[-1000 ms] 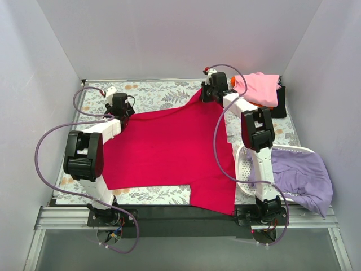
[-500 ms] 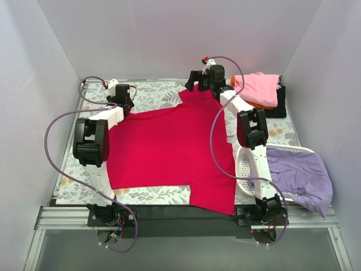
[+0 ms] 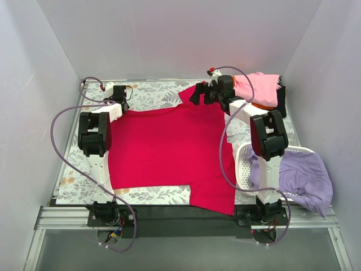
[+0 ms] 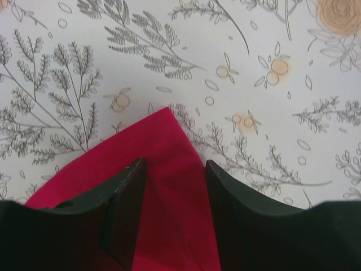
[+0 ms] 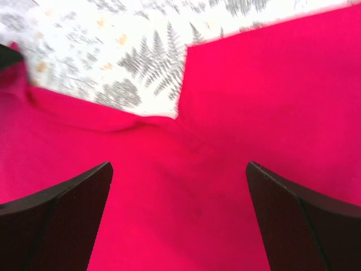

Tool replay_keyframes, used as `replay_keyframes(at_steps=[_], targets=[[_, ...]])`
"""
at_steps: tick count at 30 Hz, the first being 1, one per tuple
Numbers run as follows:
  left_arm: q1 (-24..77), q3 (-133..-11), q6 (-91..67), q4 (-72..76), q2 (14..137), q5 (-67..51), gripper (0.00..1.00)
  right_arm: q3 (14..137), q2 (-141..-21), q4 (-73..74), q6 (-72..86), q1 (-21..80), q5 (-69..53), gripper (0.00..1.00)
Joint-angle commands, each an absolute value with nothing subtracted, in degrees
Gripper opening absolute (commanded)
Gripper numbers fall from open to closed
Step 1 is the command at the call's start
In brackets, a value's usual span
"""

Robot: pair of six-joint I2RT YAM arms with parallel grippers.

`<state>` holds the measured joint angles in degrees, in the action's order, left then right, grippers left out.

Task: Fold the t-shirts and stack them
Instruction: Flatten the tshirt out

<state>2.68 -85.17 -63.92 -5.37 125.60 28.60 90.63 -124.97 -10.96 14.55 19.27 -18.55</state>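
Flattening the crimson t-shirt [image 3: 163,149] for its first fold.

I am closing on a corner of the shirt at the upper left of the overhead view, my left hand [image 4: 173,169] narrowed onto the cloth. My right hand [image 5: 179,169] is hovering wide apart over the shirt's upper edge, holding nothing. The shirt is lying across the middle of the tabletop [image 3: 152,93], its lower right part hanging over the near edge. To do this well, I judge both hands should be tensioning low and evenly, smoothing that rumpled top. At right, the white mesh basket [image 3: 244,164] is holding the lavender tee [image 3: 304,178], draped over its rim; the pink tee [image 3: 256,87] is topping a pile at upper right.
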Motion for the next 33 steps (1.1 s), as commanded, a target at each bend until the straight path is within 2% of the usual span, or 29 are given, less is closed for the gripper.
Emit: replay_keyframes(at_steps=[1,2,4,6,9,12,14,24,27,33], targets=[[0.4,-89.1,-64.0,-5.4,128.1,29.5,0.43,85.5,-116.5,-17.7,13.0,19.9,-20.4,0.92],[0.1,-89.6,-64.2,-5.3,128.7,29.4,0.42,84.4,-115.5,-17.8,13.0,19.9,-20.3,0.92],[0.1,-90.3,-64.4,-5.2,130.1,28.9,0.32,81.1,-112.6,-18.2,12.9,19.9,-20.0,0.92],[-1.8,-92.0,-64.2,-5.7,131.3,29.1,0.25,79.3,-110.9,-18.7,12.7,20.0,-19.9,0.92],[-2.3,-93.3,-64.2,-5.7,132.6,30.1,0.24,76.1,-108.2,-18.8,12.2,20.0,-20.2,0.92],[-3.2,-95.5,-64.2,-5.8,133.6,29.1,0.30,73.2,-105.9,-18.7,11.8,20.0,-19.9,0.93],[-3.7,-96.9,-63.9,-6.7,134.5,29.2,0.39,70.9,-104.5,-18.8,11.4,20.1,-19.4,0.92],[-3.1,-100.9,-59.7,-5.1,128.9,28.3,0.47,58.8,-93.8,-17.1,10.5,20.7,-11.0,0.93],[-1.7,-98.6,-58.8,-4.1,123.5,29.9,0.48,54.8,-90.6,-15.8,10.3,21.8,-6.8,0.93],[3.2,-84.6,-59.2,-1.7,109.4,28.2,0.48,54.1,-91.5,-12.7,10.2,22.4,-0.3,0.93]])
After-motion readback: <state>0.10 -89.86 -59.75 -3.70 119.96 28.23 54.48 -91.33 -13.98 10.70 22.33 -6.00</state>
